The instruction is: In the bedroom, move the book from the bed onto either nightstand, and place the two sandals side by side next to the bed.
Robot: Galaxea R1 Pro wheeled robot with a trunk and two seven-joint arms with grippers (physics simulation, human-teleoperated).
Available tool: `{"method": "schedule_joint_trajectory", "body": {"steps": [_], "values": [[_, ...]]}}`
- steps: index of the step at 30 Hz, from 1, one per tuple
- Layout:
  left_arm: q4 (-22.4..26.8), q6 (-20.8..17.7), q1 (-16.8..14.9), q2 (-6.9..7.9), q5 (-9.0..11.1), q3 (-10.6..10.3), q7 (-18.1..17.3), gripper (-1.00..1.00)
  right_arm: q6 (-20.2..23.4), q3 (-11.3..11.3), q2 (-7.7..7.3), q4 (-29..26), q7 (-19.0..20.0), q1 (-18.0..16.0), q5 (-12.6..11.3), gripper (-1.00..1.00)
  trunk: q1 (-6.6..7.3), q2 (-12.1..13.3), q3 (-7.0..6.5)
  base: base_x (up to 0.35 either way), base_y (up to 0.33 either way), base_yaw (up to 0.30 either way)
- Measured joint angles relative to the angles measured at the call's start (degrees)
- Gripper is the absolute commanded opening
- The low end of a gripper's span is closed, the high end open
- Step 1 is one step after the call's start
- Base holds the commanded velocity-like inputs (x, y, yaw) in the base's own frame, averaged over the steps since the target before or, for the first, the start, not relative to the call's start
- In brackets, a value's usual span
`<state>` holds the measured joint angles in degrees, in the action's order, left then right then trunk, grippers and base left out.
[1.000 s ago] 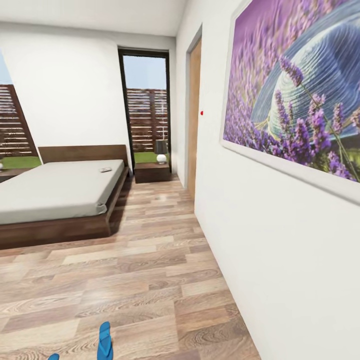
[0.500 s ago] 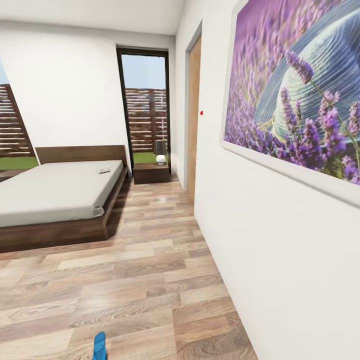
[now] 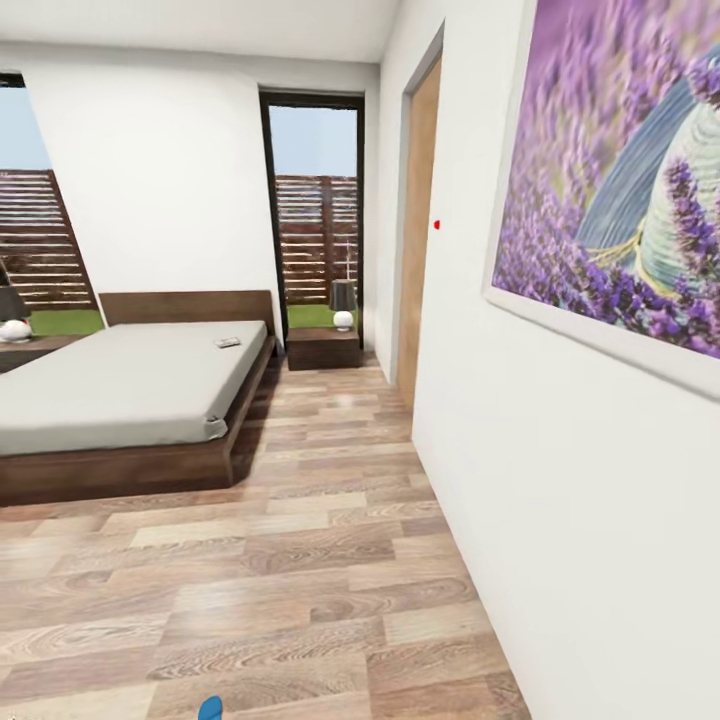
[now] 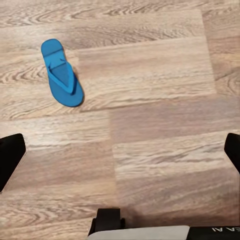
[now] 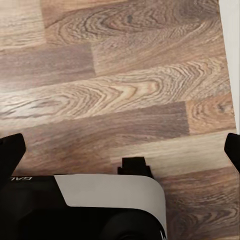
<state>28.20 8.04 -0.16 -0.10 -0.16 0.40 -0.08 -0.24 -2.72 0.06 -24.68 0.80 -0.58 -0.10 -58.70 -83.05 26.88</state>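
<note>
Blue sandal [image 4: 62,73] on plank floor [image 4: 160,125], left end effector [image 4: 120,152] wide, right end effector [image 5: 120,150] wide, "GAL" lettering [image 5: 22,178]

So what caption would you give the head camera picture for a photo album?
Bedroom ahead: a book on the grey bed, a lamp-topped nightstand by the window, and a blue sandal at the floor's near edge.

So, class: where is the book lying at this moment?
In the head view, the book lies on the bed, on the grey mattress near the headboard, at the corner closest to the nightstand with the lamp.
</note>
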Motion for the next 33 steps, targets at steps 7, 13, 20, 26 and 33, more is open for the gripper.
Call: {"method": "schedule_joint_trajectory", "body": {"steps": [7, 13, 20, 26, 33], "values": [[0.01, -0.02, 0.00, -0.06, -0.06, -0.08, 0.00, 1.00, 0.00, -0.01, 0.01, -0.01, 0.00, -0.02, 0.02, 1.00, -0.03, 0.01, 0.00, 0.116, 0.010, 0.137], [0.01, -0.02, 0.00, -0.06, -0.07, -0.08, 0.00, 1.00, 0.00, -0.01, -0.01, 0.00, 0.00, -0.01, 0.02, 1.00, -0.02, 0.00, 0.00, 0.062, 0.000, 0.007], [0.00, -0.02, 0.00, -0.06, -0.07, -0.08, 0.00, 1.00, 0.00, -0.01, -0.03, 0.00, 0.00, -0.01, 0.02, 1.00, -0.01, 0.00, 0.00, 0.244, 0.000, 0.001], [-0.01, -0.01, 0.00, -0.06, -0.08, -0.08, 0.00, 1.00, 0.00, 0.00, -0.01, 0.00, 0.00, -0.02, 0.02, 1.00, -0.02, 0.00, 0.00, 0.195, 0.000, 0.028], [0.00, 0.00, 0.00, -0.06, -0.08, -0.08, 0.00, 1.00, 0.00, -0.01, -0.07, -0.01, 0.00, -0.03, 0.02, 1.00, -0.03, 0.01, 0.00, 0.022, 0.000, 0.236]]}}
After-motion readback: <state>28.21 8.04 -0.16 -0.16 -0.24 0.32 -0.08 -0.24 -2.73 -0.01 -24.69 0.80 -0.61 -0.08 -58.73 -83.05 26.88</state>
